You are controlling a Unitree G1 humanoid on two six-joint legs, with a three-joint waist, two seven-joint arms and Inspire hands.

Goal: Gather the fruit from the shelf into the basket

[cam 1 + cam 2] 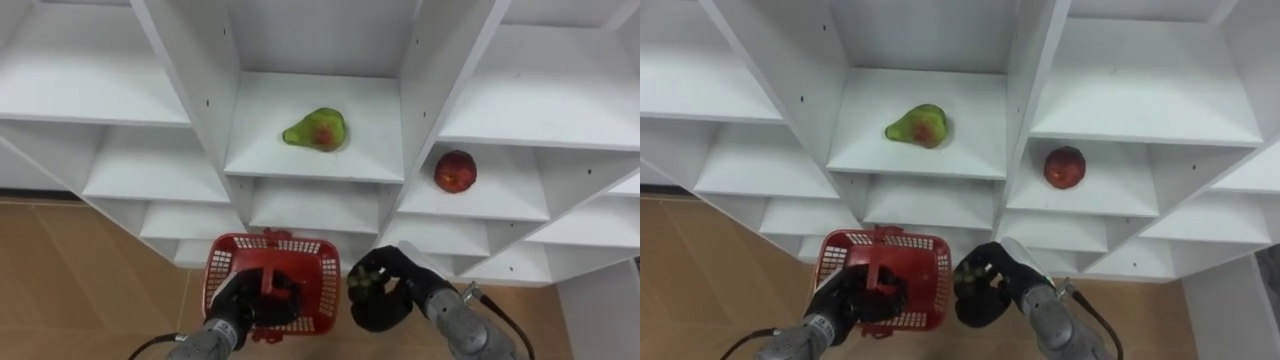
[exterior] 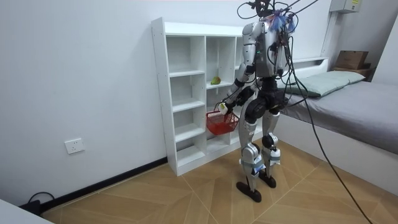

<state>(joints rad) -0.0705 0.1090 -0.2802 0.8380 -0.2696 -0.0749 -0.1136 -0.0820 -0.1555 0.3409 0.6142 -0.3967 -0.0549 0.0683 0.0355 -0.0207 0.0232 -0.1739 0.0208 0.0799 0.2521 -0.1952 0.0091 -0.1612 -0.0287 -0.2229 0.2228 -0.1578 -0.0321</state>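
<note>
- Closet [image 1: 190,62]: flat white boards with sharp edges, forming open square compartments with narrow dividers between them.
- Pear [image 1: 315,130]: green with a red blush and smooth skin. It lies on its side in the middle compartment, up and ahead of both hands, well apart from the fingers, with bare shelf all round it.
- Red fruit [image 1: 455,171]: round and glossy. It sits one compartment to the right and one shelf lower, beyond the right hand's fingertips and not touched.
- Basket [image 1: 225,262]: red plastic lattice, rectangular with rounded corners. It hangs low before the bottom shelves.
- Left hand [image 1: 262,302]: dark fingers clenched round the basket's handle, over its open top.
- Right hand [image 1: 385,300]: just beside the basket's right rim, fingers curled round a green fruit [image 2: 222,107]. Most of the fruit is hidden, so I cannot tell its kind.
- Floor [image 1: 80,270]: wooden boards, open to the left of the basket.
</note>
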